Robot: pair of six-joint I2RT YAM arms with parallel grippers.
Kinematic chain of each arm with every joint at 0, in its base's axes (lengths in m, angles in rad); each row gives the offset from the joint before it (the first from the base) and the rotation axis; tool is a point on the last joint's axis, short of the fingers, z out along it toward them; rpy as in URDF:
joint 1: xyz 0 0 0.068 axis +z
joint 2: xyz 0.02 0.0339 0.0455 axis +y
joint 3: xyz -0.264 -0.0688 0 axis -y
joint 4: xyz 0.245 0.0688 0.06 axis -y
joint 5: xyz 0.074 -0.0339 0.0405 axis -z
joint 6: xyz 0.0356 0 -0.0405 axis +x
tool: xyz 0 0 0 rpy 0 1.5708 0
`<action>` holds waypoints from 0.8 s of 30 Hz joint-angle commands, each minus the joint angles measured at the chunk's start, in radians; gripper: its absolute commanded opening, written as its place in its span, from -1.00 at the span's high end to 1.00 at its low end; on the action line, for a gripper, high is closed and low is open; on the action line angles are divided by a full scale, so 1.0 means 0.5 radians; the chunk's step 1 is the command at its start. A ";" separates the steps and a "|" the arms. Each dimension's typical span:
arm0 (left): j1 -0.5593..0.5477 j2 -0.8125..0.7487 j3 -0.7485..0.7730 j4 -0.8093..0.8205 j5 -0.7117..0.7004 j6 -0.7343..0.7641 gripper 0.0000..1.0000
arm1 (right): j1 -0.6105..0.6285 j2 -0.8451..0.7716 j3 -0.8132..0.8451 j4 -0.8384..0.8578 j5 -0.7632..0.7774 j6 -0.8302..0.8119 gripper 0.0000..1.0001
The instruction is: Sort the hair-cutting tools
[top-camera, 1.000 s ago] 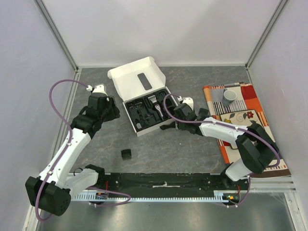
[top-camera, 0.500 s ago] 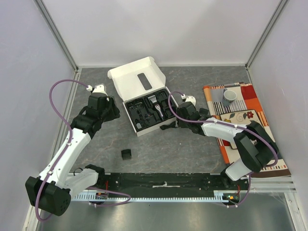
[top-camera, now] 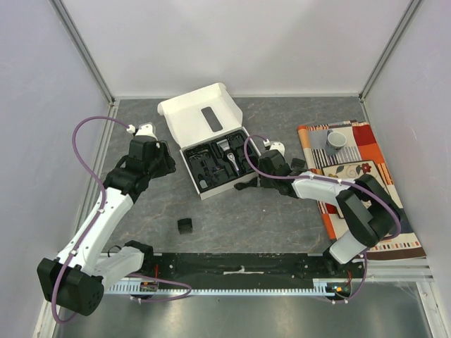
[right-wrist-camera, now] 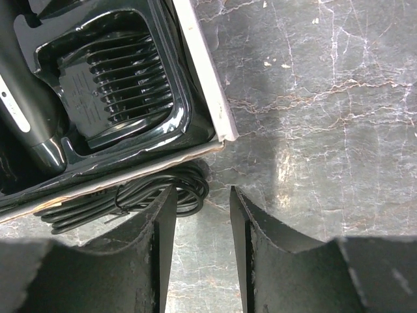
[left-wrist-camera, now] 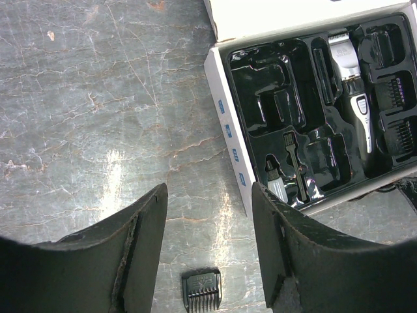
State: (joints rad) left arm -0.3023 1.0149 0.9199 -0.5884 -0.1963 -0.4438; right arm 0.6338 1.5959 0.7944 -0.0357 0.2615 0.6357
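Downward, right tool (right-wrist-camera: 201,194) over coiled cord (right-wrist-camera: 124,199), left tool (left-wrist-camera: 208,189) aloft

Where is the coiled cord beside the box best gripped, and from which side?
Probably at the rounded loop end of the coiled cord, near the corner of the box. Come from above with the right gripper, its sides straddling the bundled strands. The rest hugs the box wall, leaving little room on that side.

The top camera is looking down from high behind the near edge over the whole tabletop (top-camera: 282,218). Both wrist cameras are looking down from close, both catching the box (left-wrist-camera: 225,104).
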 commanded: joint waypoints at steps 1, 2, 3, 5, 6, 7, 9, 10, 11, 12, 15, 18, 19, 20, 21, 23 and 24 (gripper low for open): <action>0.009 0.001 0.044 0.066 0.021 0.004 -0.22 | -0.007 0.069 0.006 0.105 0.020 -0.008 0.12; 0.012 0.004 0.044 0.069 0.021 0.001 -0.22 | -0.007 0.076 0.003 0.117 0.011 -0.007 0.13; 0.009 0.004 0.044 0.069 0.021 0.001 -0.22 | -0.007 0.085 0.000 0.123 0.008 -0.004 0.13; 0.012 0.004 0.044 0.069 0.021 0.001 -0.22 | -0.007 0.112 0.003 0.139 0.008 -0.007 0.20; 0.013 0.004 0.044 0.069 0.021 0.001 -0.22 | -0.010 0.121 0.006 0.142 0.005 -0.007 0.22; 0.013 0.004 0.044 0.069 0.021 0.004 -0.22 | -0.007 0.134 0.010 0.145 -0.001 -0.004 0.27; 0.013 0.004 0.047 0.066 0.021 0.004 -0.22 | -0.007 0.149 0.013 0.151 -0.008 -0.007 0.34; 0.013 0.004 0.044 0.069 0.021 0.001 -0.22 | -0.007 0.158 0.016 0.154 -0.008 -0.004 0.42; 0.009 0.001 0.044 0.069 0.021 0.001 -0.22 | -0.010 0.161 0.016 0.154 -0.014 -0.004 0.48; 0.009 0.004 0.044 0.069 0.021 0.001 -0.22 | -0.007 0.161 0.016 0.151 -0.017 -0.007 0.54; 0.012 0.001 0.044 0.069 0.021 0.001 -0.22 | -0.007 0.146 0.010 0.145 -0.020 -0.020 0.99; 0.009 -0.002 0.044 0.069 0.021 0.001 -0.22 | -0.004 0.113 0.013 0.102 -0.014 -0.032 1.00; 0.009 -0.005 0.044 0.069 0.021 0.001 -0.22 | -0.007 0.073 0.010 0.075 -0.011 -0.035 1.00; 0.012 -0.005 0.044 0.069 0.018 0.001 -0.22 | -0.007 0.045 0.007 0.074 -0.014 -0.035 1.00; 0.013 -0.008 0.044 0.066 0.021 0.001 -0.22 | -0.004 0.015 0.003 0.020 -0.023 -0.047 1.00; 0.013 -0.011 0.044 0.069 0.027 0.001 -0.22 | 0.008 -0.099 -0.003 -0.070 -0.032 -0.053 1.00; 0.013 -0.014 0.044 0.069 0.027 0.001 -0.22 | 0.021 -0.181 -0.006 -0.100 -0.044 -0.053 1.00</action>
State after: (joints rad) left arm -0.3023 1.0157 0.9199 -0.5884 -0.1963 -0.4438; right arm 0.6323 1.6253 0.7937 -0.0116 0.2531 0.6231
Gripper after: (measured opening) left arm 0.611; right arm 0.020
